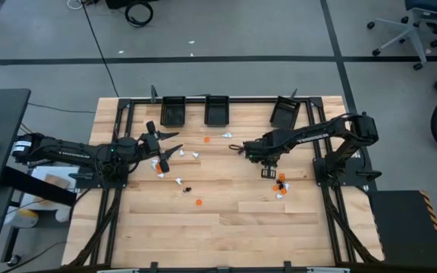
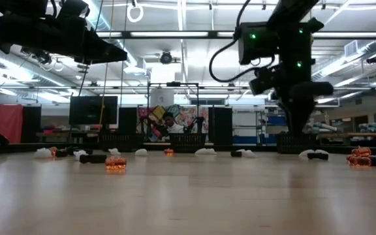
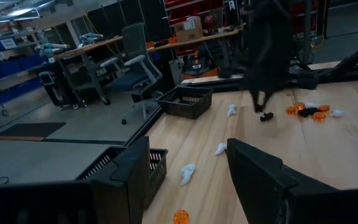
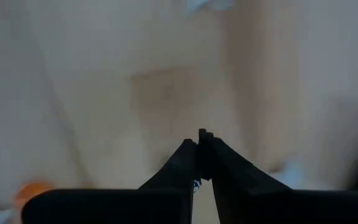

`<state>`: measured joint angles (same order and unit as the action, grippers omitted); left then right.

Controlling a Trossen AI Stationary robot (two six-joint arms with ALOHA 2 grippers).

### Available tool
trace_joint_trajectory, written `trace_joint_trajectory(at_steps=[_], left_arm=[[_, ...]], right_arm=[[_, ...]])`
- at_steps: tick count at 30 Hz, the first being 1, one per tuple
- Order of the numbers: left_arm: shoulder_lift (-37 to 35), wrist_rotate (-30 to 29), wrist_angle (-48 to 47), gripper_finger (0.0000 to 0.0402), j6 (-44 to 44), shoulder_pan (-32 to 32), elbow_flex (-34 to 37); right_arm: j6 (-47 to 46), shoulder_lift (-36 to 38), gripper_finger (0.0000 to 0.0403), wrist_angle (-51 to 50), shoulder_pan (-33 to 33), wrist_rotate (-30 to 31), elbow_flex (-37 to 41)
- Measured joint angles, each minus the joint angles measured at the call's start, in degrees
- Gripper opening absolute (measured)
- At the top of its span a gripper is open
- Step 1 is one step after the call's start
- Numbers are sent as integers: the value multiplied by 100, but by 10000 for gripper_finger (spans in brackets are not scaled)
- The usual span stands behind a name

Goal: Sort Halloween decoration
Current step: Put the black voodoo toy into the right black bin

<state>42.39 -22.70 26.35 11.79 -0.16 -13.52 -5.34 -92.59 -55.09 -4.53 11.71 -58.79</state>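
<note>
High view, left to right: my left claw (image 1: 171, 146) waits, fingers apart, above white trinkets (image 1: 168, 171); my right claw (image 1: 243, 149) is pinched together mid-bench, contents unconfirmed. Step: pickup. Next: carry to a bin (image 1: 217, 111).

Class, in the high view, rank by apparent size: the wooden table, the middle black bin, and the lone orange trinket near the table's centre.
1. Wooden table, by far the largest.
2. Middle black bin.
3. Orange trinket, a mere speck.
</note>
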Motion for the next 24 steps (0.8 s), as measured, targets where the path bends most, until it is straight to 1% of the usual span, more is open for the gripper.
trace_joint_trajectory(at_steps=[3, 6, 9, 12, 16, 21, 24], left_arm=[[0, 0, -2, 194, -1, 0, 0], [0, 0, -4, 194, 0, 0, 0], [0, 0, -2, 194, -2, 0, 0], [0, -1, 0, 194, -17, 0, 0], [0, 0, 0, 194, -50, 0, 0], [0, -1, 2, 194, -55, 0, 0], [0, 0, 3, 194, -47, 0, 0]], right_arm=[[87, 234, 42, -214, -224, 584, -63], [127, 576, 42, -197, -598, 1045, -38], [191, 836, 43, -175, -1064, 1269, 5], [185, 963, 43, -35, -1593, 1273, 5], [163, 921, 44, 388, -2329, 1190, 7], [144, 585, 44, 510, -3224, 1006, 7], [83, 383, 44, 596, -3682, 712, 7]])
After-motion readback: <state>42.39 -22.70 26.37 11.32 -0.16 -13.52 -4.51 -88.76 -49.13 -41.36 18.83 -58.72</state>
